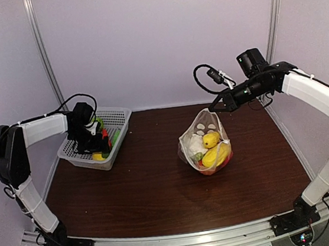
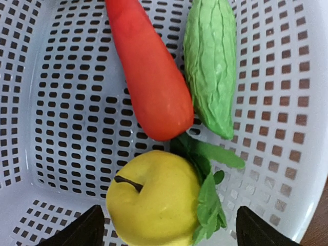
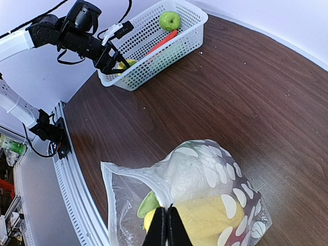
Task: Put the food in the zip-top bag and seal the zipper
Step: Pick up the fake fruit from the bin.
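Right wrist, food (image 3: 205, 218) in bag (image 3: 123, 179), carrot (image 3: 163, 41) in basket (image 3: 174, 54)

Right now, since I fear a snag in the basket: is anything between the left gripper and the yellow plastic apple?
Nothing visible blocks it. The open left gripper hangs over the yellow plastic apple in the white mesh basket; only green leaves lie against its side.

left hand (image 2: 168, 233) pointed down, spread wide, right arm (image 1: 314, 90) stretched high, right hand (image 3: 166, 225) pinched shut
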`<state>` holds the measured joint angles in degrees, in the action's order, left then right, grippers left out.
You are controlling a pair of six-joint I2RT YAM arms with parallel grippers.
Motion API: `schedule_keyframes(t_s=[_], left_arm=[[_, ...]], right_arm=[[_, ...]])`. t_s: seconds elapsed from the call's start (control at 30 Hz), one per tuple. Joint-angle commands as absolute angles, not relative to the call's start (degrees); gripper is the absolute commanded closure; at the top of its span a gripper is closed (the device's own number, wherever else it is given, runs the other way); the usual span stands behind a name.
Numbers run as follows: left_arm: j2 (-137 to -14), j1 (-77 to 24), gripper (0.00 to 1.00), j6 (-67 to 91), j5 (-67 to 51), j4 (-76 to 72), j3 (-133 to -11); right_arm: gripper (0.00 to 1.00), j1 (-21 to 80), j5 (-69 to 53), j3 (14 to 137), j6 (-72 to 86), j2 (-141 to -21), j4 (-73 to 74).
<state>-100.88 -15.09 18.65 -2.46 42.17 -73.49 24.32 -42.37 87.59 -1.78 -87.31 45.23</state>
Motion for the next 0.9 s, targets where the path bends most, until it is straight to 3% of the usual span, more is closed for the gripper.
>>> schedule_keyframes(t_s=[0.0, 0.37, 0.87], left_arm=[[-99.0, -14.3, 0.07, 17.1, 0.0, 42.2, -79.2], [-116.3, -9.9, 0.02, 19.0, 8.4, 39.3, -103.8], [-135.9, -9.6, 0.02, 22.5, 14.0, 33.4, -118.5]], right_arm=[[1.0, 23.9, -42.2, 88.0, -2.5, -85.0, 43.4], [1.0, 23.9, -42.0, 87.8, -3.0, -85.3, 43.4], [1.0, 23.9, -41.5, 87.5, -3.8, -87.3, 43.9]])
